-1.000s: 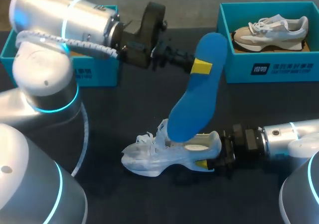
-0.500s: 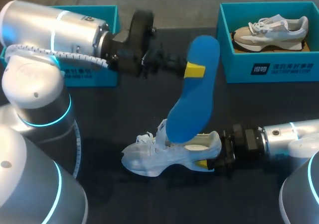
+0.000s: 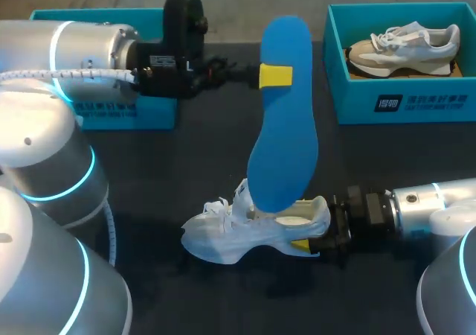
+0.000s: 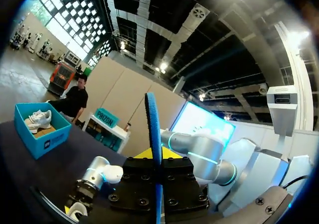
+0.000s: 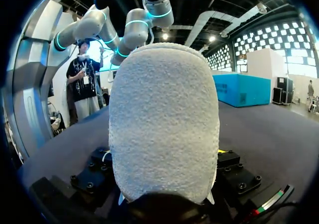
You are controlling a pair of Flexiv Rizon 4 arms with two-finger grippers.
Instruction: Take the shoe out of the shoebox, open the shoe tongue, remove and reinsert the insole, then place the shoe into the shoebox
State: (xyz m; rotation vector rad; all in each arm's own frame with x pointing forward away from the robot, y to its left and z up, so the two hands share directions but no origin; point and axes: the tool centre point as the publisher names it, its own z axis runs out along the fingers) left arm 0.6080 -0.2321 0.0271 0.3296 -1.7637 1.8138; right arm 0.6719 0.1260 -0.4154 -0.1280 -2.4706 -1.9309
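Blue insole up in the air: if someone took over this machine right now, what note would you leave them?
Left pincer: shut on the blue insole, held upright, lower end well above the opening of the white shoe.
Right pincer: shut on the shoe's heel; the shoe stands on the table, out of its box.
Done: shoe out, insole lifted; its tip is clear.
Left to do: reseat the insole, then put the shoe into the teal shoebox behind the left pincer, probably.
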